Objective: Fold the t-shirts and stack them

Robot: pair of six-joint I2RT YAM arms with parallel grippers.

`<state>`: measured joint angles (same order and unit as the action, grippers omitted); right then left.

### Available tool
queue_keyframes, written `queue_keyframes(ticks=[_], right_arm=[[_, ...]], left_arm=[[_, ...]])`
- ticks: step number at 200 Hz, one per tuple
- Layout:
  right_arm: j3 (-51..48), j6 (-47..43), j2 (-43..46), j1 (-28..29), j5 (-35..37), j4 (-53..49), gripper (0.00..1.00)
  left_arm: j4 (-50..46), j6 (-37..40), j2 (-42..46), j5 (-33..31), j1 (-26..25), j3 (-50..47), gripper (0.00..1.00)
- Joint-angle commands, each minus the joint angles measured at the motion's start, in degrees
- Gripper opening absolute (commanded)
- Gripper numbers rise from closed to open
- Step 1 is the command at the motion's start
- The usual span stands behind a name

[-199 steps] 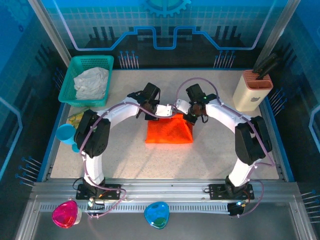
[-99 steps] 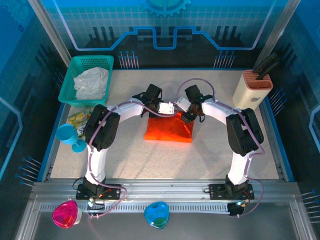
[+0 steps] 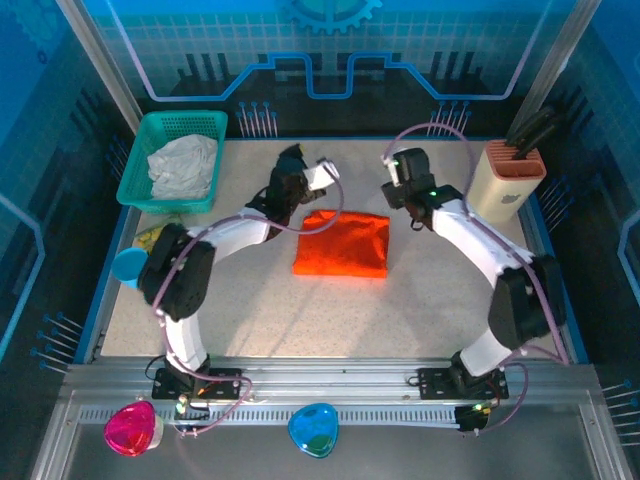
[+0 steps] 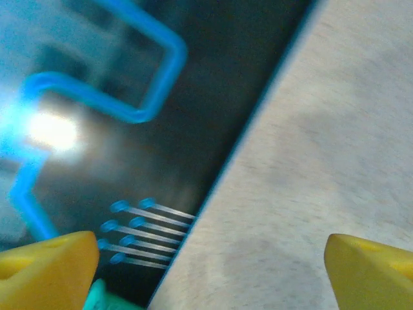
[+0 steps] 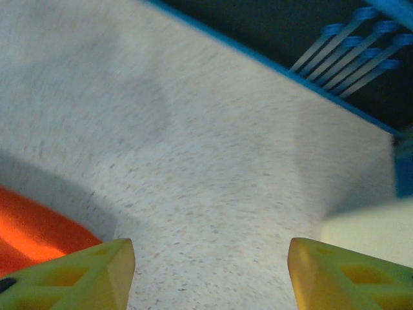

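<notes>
**Both grippers open over the table; orange t-shirt folded at mid-table**

Overhead view: the orange t-shirt (image 3: 342,243) is lying flat on the speckled table (image 3: 420,310) as a folded, roughly rectangular pad, about mid-table and just nearer the arm bases than both wrists; nothing is touching it. The whitish-grey t-shirt (image 3: 183,165) is sitting crumpled inside the teal mesh basket (image 3: 140,135) at the far left corner, well apart from the orange one; the two are not stacked.

The left gripper (image 3: 318,174) is hanging just beyond the far left corner of the orange t-shirt, clear of the cloth. In the left wrist view its yellow fingers (image 4: 48,268) are standing wide apart at the bottom corners; bare table and the dark, blue-lined back wall are showing between them; the gripper is holding nothing; the view is somewhat blurred.

The right gripper (image 3: 398,172) is hovering beyond the far right corner of the orange t-shirt, towards the far edge of the table. In the right wrist view its yellow fingers (image 5: 77,274) are likewise spread and clamping nothing; bare table is showing between them; a strip of orange cloth is showing low on the left, just beside one finger; the cream knife block (image 5: 368,226) is showing at the right edge.
</notes>
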<state>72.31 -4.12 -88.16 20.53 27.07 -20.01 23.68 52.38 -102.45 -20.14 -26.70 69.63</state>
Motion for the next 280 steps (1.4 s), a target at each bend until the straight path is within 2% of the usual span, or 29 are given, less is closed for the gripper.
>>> queue_keyframes(ticks=[1,18,40,52,63,84,100,110,137,149,165,182,220,238,267,280], right_arm=[[0.1,17.5,7.7,-2.3,3.0,-11.8,0.66],[-1.8,22.5,12.6,-3.7,-5.9,-17.9,0.66],[-7.3,26.6,19.0,-4.4,-18.7,-20.3,0.67],[-10.5,30.9,21.8,-4.5,-22.2,-20.4,0.67],[-13.4,34.7,24.0,-3.9,-23.6,-20.4,0.67],[-18.9,40.0,27.4,-2.5,-25.6,-18.1,0.67],[-21.6,43.6,27.2,-2.3,-27.3,-16.4,0.67],[-22.7,44.8,25.3,-2.4,-29.0,-15.5,0.67],[-23.0,46.2,16.9,-1.6,-32.7,-12.0,0.70],[-22.6,46.3,13.4,-0.7,-31.2,-10.6,0.70],[-22.2,46.5,9.3,0.4,-28.7,-8.9,0.70],[-20.7,46.2,4.9,1.0,-28.4,-7.2,0.64],[-17.2,45.4,-3.9,2.7,-27.6,-6.2,0.57],[-16.4,45.4,-6.9,3.4,-28.0,-5.4,0.53],[-15.0,45.0,-10.3,3.8,-28.0,-5.7,0.44],[-14.5,44.9,-11.4,3.8,-28.0,-5.7,0.40]], left_arm=[[-5.7,-16.5,13.4,-4.8,1.0,-0.9,0.99],[-19.4,-29.2,20.9,-3.3,1.0,-0.4,0.99],[-40.8,-48.0,27.5,-1.6,1.0,2.8,0.99],[-52.8,-58.0,29.5,0.2,1.0,4.9,0.99],[-62.2,-64.4,30.4,5.1,1.0,5.8,0.99],[-71.1,-73.0,30.8,15.3,0.9,3.2,0.99],[-69.8,-77.5,30.8,22.8,0.7,-2.4,0.99],[-67.7,-79.9,30.4,24.5,0.3,-5.5,1.00],[-63.1,-83.5,28.1,22.4,-0.5,-9.5,0.98],[-61.8,-84.3,26.3,21.7,-0.5,-9.6,0.85],[-61.4,-84.7,22.6,20.2,-0.6,-8.3,0.75],[-61.7,-84.1,17.7,18.9,-0.8,-6.1,0.70],[-57.9,-82.4,8.5,16.3,-2.3,-3.5,0.68],[-55.8,-82.2,5.1,16.1,-2.5,-2.8,0.56],[-54.1,-81.8,-1.5,14.8,-2.5,-0.9,0.51],[-53.2,-81.8,-4.6,15.2,-2.5,0.0,0.44]])
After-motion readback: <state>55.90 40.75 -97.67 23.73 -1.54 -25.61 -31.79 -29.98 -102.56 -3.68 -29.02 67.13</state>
